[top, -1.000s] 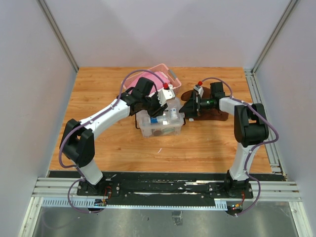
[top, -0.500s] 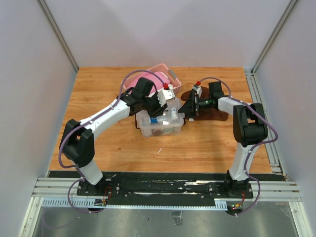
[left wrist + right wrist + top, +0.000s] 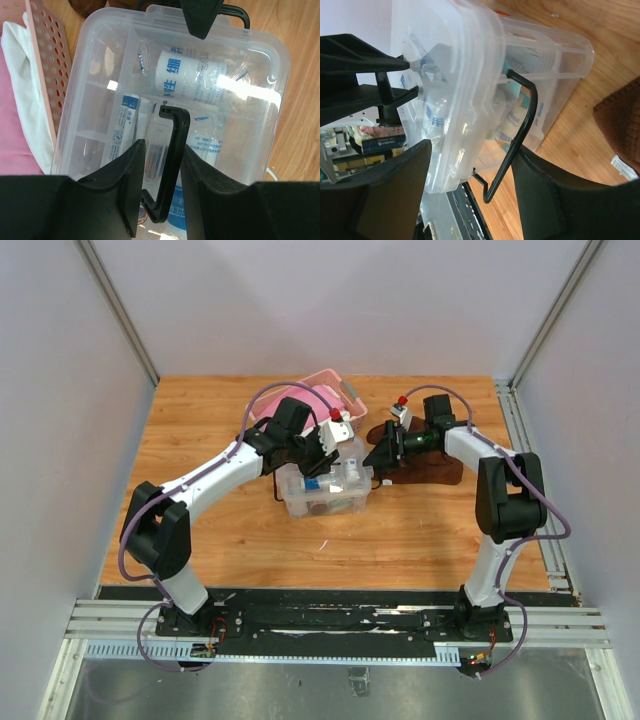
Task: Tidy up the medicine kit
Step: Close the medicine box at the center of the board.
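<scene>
- Our left claw (image 3: 162, 150) straddles the dark looped handle (image 3: 172, 145) on the clear lid. We cannot tell whether it truly pinches it.
- Our right claw (image 3: 470, 150) is spread wide around one end of the clear plastic rectangular medicine kit (image 3: 470, 75), with a thin dark wire handle (image 3: 520, 125) between its fingers.
- Through the lid we see a white wrapped roll (image 3: 192, 75) and a blue-printed packet (image 3: 125, 125).
- The kit stands mid-way across the wooden bench (image 3: 200, 430), just beside the pink slatted basket (image 3: 335, 390).
</scene>
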You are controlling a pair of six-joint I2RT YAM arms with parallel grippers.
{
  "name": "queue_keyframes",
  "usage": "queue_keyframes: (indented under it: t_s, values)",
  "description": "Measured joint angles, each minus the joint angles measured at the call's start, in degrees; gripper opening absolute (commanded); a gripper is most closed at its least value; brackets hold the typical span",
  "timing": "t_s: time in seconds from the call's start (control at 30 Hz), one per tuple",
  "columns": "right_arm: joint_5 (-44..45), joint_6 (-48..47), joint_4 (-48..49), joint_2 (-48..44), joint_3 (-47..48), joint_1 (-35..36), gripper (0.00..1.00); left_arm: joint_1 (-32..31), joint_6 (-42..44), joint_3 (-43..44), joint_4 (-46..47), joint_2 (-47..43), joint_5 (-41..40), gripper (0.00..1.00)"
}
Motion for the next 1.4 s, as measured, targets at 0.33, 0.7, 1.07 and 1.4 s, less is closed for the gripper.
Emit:
queue_keyframes:
  t_s: [0.33,0.7,1.07,1.4]
  values:
    - [5.5,-5.2,-6.1,-2.3,2.9,4.2,0.53,0.0,0.0,-0.2,0.2,-0.2,0.0,0.37]
    - [16.6,-8.3,-10.5,-6.2,4.2,6.9,0.61,0.0,0.0,-0.3,0.2,-0.2,0.1,0.37]
    - [22.9,-10.8,-13.9,-6.8,6.3,8.2,0.61,0.0,0.0,-0.3,0.3,-0.2,0.1,0.37]
    - [29.8,-12.3,-15.7,-8.6,7.4,10.9,0.55,0.0,0.0,-0.3,0.3,-0.2,0.1,0.37]
